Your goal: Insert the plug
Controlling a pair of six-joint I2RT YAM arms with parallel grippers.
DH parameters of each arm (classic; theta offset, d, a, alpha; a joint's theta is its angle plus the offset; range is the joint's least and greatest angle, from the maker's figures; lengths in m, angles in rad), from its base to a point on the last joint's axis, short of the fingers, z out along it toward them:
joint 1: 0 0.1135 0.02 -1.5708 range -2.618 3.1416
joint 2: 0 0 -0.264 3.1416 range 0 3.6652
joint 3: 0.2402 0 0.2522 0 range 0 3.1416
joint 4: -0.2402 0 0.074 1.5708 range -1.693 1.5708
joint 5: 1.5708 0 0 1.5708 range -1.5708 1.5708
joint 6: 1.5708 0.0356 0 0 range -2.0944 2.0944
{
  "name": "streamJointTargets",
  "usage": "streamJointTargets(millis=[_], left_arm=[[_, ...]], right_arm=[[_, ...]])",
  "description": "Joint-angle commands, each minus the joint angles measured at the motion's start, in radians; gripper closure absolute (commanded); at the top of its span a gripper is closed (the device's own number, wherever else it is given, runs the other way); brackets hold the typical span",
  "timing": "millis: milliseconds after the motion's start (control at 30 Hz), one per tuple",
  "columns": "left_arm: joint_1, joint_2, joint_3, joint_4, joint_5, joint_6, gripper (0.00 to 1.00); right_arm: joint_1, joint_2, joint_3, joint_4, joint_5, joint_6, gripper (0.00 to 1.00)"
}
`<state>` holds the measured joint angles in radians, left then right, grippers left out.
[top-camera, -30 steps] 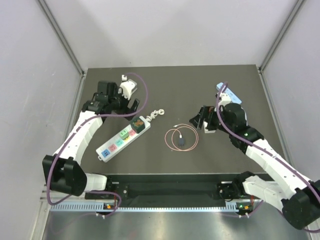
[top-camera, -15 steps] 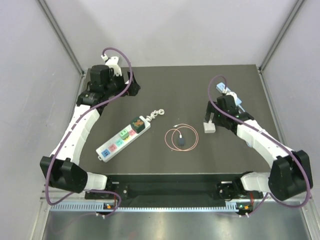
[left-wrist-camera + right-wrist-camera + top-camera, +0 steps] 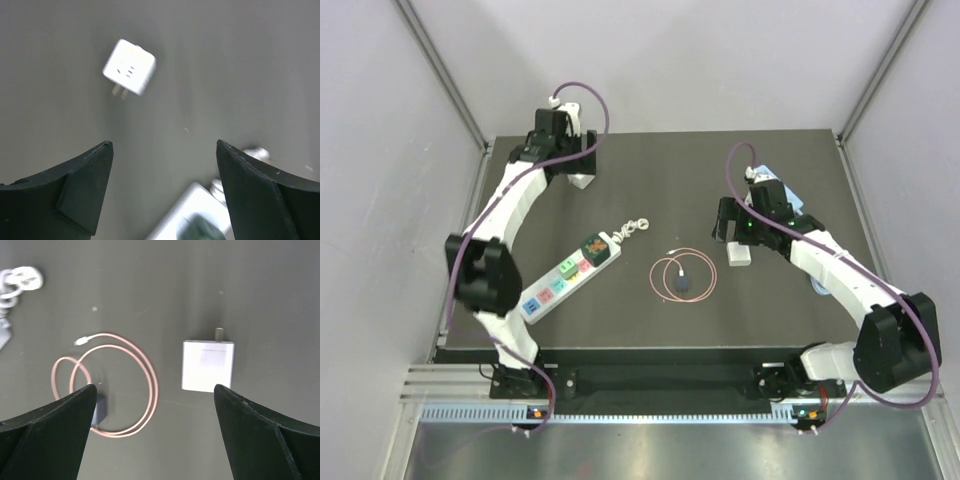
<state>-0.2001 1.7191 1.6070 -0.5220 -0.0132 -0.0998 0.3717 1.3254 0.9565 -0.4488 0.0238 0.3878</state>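
Note:
A white power strip with coloured sockets lies left of centre; its end shows blurred in the left wrist view. A small white plug adapter with prongs lies at the far left, and shows in the left wrist view. My left gripper is open and empty above it. A second white adapter lies right of centre. My right gripper is open and empty just above and beside it.
A coiled pink cable with a dark plug lies in the middle and shows in the right wrist view. The strip's bundled white cord lies beyond it. A light-blue object sits partly hidden under the right arm.
My left arm has swung to the far side and its gripper now hangs over the small white plug adapter. My right gripper has turned and moved lower near the second adapter.

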Motion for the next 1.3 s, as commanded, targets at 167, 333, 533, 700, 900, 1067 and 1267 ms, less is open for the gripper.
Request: streamJointTargets(millis=[167,333,533,700,900,1067,1267], left_arm=[[0.08,0.326,0.266,-0.092,-0.017,0.135,0.16],[0.09,0.425,0.283,-0.018,-0.004,0.181,0.14],[0.097,0.513,0.332,0.023,0.08,0.225,0.12],[0.102,0.597,0.412,0.005,0.033,0.241,0.12],[0.114,0.665,0.468,0.023,0.077,0.239,0.14],[0.113,0.68,0.47,0.027,0.127,0.255,0.35],[0.105,0.602,0.429,0.033,0.318,0.287,0.91]], right_arm=[[0.015,-0.172,-0.044,0.2,-0.244,0.011,0.0],[0.026,-0.173,-0.042,0.243,-0.317,0.019,0.0],[0.026,-0.169,-0.038,0.271,-0.341,0.014,0.0],[0.026,-0.16,-0.038,0.291,-0.351,0.02,0.0],[0.026,-0.153,-0.029,0.291,-0.34,0.008,0.0],[0.026,-0.135,-0.027,0.302,-0.332,0.002,0.0],[0.026,-0.127,-0.041,0.299,-0.329,-0.017,0.0]])
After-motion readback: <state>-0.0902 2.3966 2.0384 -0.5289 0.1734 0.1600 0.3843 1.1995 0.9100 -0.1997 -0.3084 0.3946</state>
